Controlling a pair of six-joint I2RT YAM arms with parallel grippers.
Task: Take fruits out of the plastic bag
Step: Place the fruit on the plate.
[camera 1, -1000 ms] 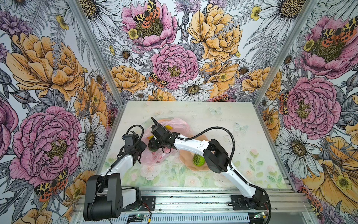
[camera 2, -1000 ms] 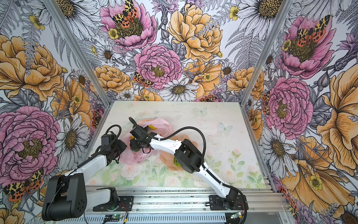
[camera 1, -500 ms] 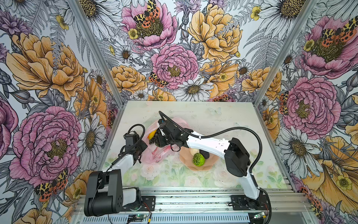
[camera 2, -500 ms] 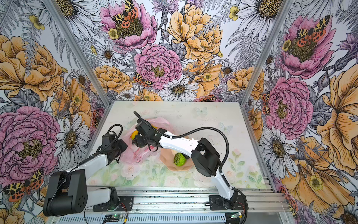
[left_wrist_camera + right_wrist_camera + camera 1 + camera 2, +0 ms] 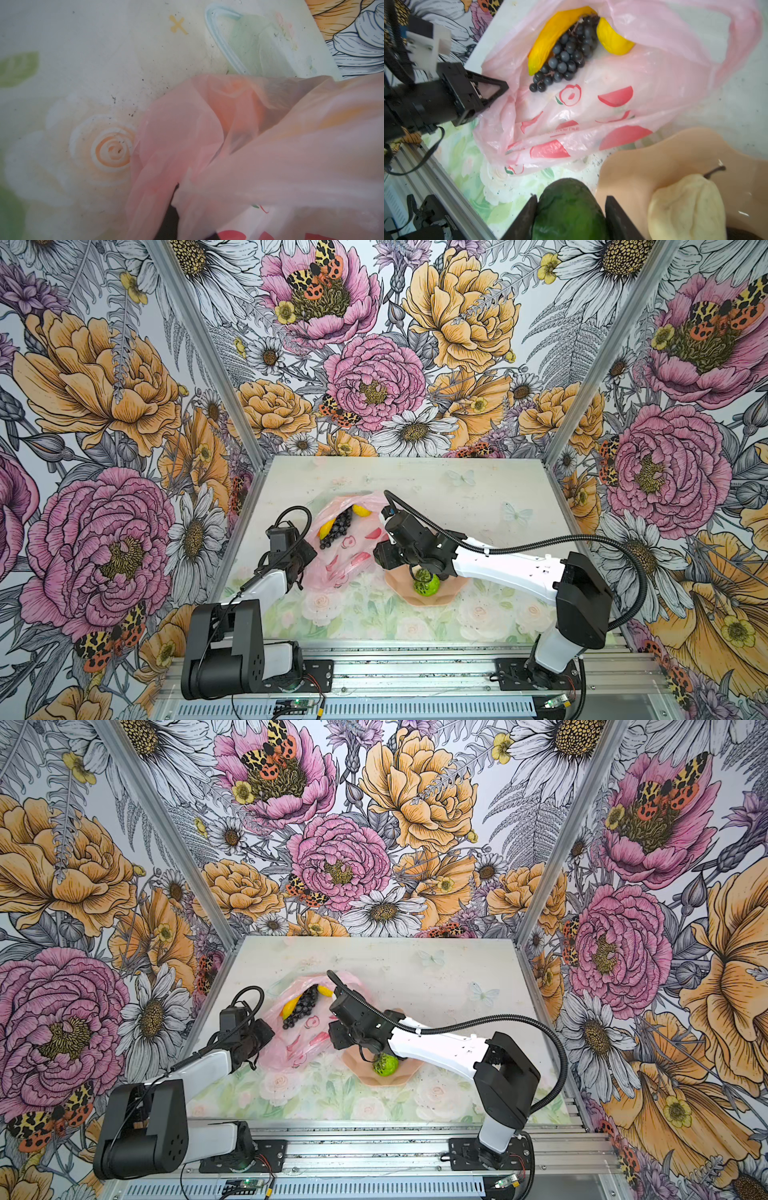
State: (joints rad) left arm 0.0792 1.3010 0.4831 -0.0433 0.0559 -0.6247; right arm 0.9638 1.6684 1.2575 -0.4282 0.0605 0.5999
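The pink plastic bag [image 5: 353,549] [image 5: 301,1042] lies open at the table's left. In its mouth sit a yellow banana [image 5: 550,37], a dark grape bunch [image 5: 566,54] and a lemon [image 5: 612,39]. My left gripper [image 5: 309,556] [image 5: 492,91] is shut on the bag's film [image 5: 249,155] at its left edge. My right gripper [image 5: 571,199] is shut on the dark green avocado [image 5: 569,212] and hangs above the left rim of the peach dish [image 5: 643,166]. A cream pear [image 5: 685,205] and a lime-green ball [image 5: 430,587] [image 5: 388,1067] lie in the dish.
The peach dish [image 5: 399,587] stands just right of the bag, near the table's front. The left wall runs close behind my left arm. A metal rail [image 5: 395,659] borders the front edge.
My right arm has drawn back from the bag's mouth towards the dish, carrying the avocado. The left gripper has kept its place on the bag.
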